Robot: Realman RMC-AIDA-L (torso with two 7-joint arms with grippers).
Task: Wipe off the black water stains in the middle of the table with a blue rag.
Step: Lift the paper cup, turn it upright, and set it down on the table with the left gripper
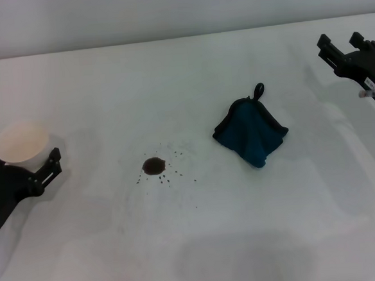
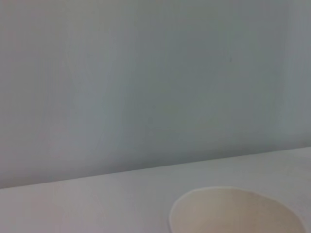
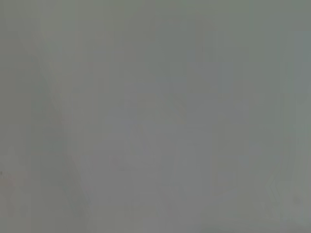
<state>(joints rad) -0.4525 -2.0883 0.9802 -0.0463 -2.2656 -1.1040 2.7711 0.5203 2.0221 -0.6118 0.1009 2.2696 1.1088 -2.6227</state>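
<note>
Blue rag (image 1: 251, 135) lying bunched into peak on white worktop (image 1: 195, 243), loop uppermost, right of black water stains (image 1: 154, 165), apart. Judged soft, light, limp; best pinched at peak.

Left gripper (image 1: 23, 166) jaws open, just short of paper cup (image 1: 21, 143).

Right gripper (image 1: 343, 42) being held at far right; jaws spread, empty.

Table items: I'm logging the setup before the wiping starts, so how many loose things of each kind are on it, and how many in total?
Blue rag: 1, lying bunched, untouched
White paper cup: 1, standing by the open left gripper
Dark stain: 1 blot with small specks round it
Total: 3
The right gripper holds nothing.
</note>
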